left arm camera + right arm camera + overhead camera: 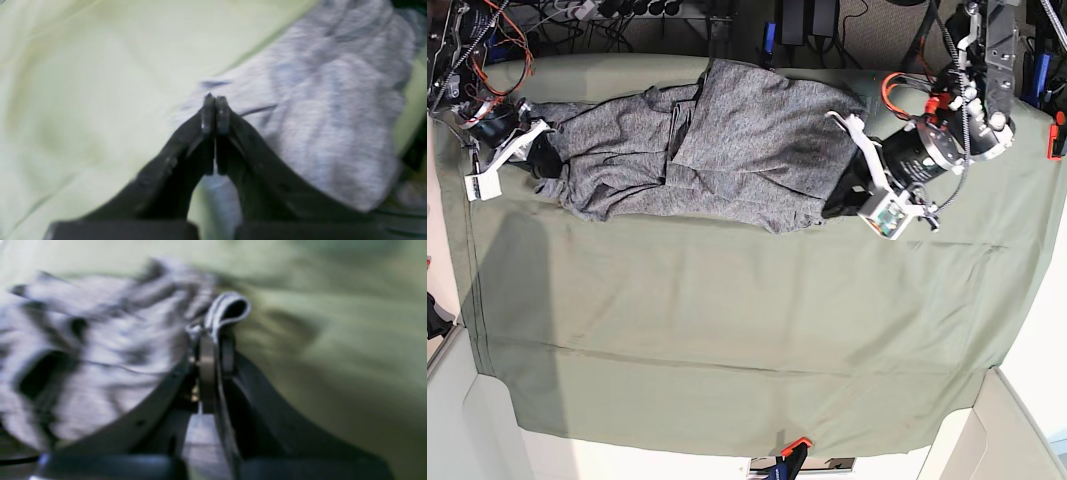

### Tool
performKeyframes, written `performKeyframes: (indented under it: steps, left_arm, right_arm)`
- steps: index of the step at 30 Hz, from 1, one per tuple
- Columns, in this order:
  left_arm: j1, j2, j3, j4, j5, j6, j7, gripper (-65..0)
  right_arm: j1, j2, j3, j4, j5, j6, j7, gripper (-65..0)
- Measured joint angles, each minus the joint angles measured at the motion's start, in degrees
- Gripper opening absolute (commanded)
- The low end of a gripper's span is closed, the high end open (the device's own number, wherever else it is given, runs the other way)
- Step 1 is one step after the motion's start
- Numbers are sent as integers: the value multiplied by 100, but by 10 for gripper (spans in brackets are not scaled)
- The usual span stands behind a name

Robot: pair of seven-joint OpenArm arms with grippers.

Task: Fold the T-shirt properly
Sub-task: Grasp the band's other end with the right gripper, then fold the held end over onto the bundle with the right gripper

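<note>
The olive-green cloth sheet point(727, 340) covers the counter, and the large heather-grey mottled knit T-shirt point(727, 140) lies bunched along its far edge, long axis running side to side between the two arms. The right pincer point(213, 336), at one end, is clamped on a looped fold of the shirt's hem. The left pincer point(215, 111), at the opposite end, has its tips pressed together at the fabric's edge; whether cloth is caught I cannot tell
</note>
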Motion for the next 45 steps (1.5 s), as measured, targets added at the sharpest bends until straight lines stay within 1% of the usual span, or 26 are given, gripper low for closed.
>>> performKeyframes:
  steps: [2, 5, 9, 10, 11, 13, 17, 21, 28, 29, 31, 32, 33, 35, 37, 41, 43, 45]
  left_arm:
    - [0, -221, -339, -162, -122, 4, 2, -650]
    - [0, -448, -752, -439, -216, -20, 24, -650]
    - [0, -518, -1178, -684, -415, -291, 42, -650]
    - [0, -514, -1268, -728, -472, -304, 42, -650]
    - [0, -516, -1335, -767, -511, -315, 44, -650]
    - [0, -525, -1462, -850, -645, -315, 42, -650]
    - [2, -629, -1493, -997, -739, -337, 87, -650]
    - [0, -629, -1491, -1019, -879, -337, 87, -650]
    - [0, -632, -1493, -1023, -944, -339, 173, -650]
    - [0, -647, -1491, -1023, -1019, -339, 179, -650]
    - [0, -660, -1493, -1021, -1189, -361, 302, -650]
    - [0, -660, -1493, -1021, -1305, -420, 343, -650]
    - [0, -660, -1493, -1021, -1478, -426, 417, -650]
    - [2, -660, -1493, -1021, -1709, -428, 476, -650]
    - [0, -660, -1493, -1021, -1805, -431, 507, -650]
    - [0, -660, -1493, -1021, -1864, -431, 540, -650]
    - [2, -658, -1510, -1021, -2061, -431, 605, -650]
    - [0, -658, -1611, -1021, -2459, -431, 710, -650]
  right_arm:
    - [-2, -302, -105, 267, 225, 57, -131, -650]
    - [-20, -813, -579, 647, 227, 63, -151, -650]
    - [-17, -1373, -1497, 933, 118, 66, -125, -650]
    - [-15, -1484, -1751, 942, 79, 63, -103, -650]
    - [-15, -1585, -2006, 944, -17, 63, -50, -650]
    - [-15, -1808, -2487, 944, -470, 61, 48, -650]
    - [15, -2124, -3217, 944, -1307, 61, 535, -650]
    - [328, -2201, -3696, 728, -1576, 31, 542, -650]
    - [1137, -2262, -4264, -293, -1655, -28, 546, -650]
    - [1202, -2262, -4323, -398, -1657, -28, 544, -593]
    - [1290, -2258, -4437, -520, -1606, -26, 544, -454]
    - [1303, -2260, -4496, -546, -1528, -26, 544, -406]
    - [1303, -2260, -4562, -546, -1432, -26, 546, -381]
    - [1300, -2260, -4732, -546, -1401, -22, 557, -379]
    - [1300, -2260, -4927, -546, -1410, 0, 555, -379]
    - [1314, -2260, -5261, -507, -1812, 15, 553, -379]
    - [1311, -2260, -5276, -417, -1733, 15, 588, -379]
    - [1316, -2256, -5274, -282, -1517, 17, 769, -379]
